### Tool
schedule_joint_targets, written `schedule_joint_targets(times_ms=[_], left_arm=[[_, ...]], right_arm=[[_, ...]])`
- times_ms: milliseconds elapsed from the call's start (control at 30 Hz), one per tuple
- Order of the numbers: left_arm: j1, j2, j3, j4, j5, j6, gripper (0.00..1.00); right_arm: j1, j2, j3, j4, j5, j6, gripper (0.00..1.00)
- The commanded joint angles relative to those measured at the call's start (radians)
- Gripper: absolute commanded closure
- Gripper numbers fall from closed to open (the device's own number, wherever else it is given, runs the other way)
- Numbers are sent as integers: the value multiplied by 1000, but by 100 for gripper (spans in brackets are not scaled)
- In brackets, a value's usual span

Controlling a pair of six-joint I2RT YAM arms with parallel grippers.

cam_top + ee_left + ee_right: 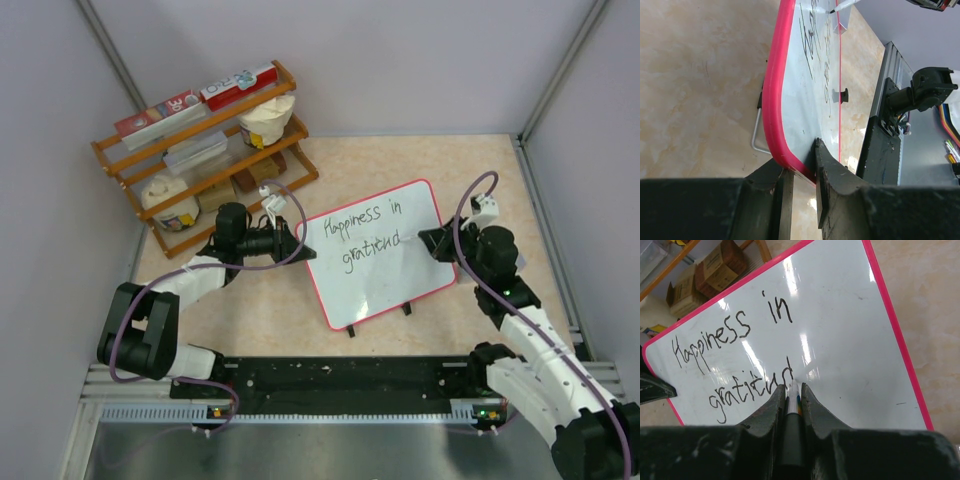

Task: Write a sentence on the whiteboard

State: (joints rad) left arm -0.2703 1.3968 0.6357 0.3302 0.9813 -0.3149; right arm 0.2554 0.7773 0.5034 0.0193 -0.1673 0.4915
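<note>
The whiteboard (400,290) with a red rim stands tilted on small black feet mid-table. Black handwriting on it, the sentence (360,235), reads "Happiness in" over "gratitud". My left gripper (290,243) is shut on the board's left rim; up close, the jaws (800,165) pinch the red edge of the whiteboard (805,100). My right gripper (432,242) is shut on a marker (792,400), whose tip touches the whiteboard (850,340) at the end of the last letter of the sentence (735,330). The right gripper (792,390) hides most of the marker's barrel.
A wooden shelf (200,150) holding boxes and cups stands at the back left, just behind the left arm. Grey walls close in on three sides. A black rail (340,375) runs along the near edge. The board's wire stand (756,140) sticks out behind it.
</note>
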Motion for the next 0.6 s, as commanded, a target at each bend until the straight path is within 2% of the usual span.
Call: schedule_joint_targets(times_ms=[0, 567], left_arm=[[-26, 21, -19, -53, -50, 158, 100], [-26, 19, -22, -53, -53, 160, 100]], right_arm=[[8, -24, -9, -13, -8, -21, 100], [7, -52, 21, 11, 32, 1, 100]])
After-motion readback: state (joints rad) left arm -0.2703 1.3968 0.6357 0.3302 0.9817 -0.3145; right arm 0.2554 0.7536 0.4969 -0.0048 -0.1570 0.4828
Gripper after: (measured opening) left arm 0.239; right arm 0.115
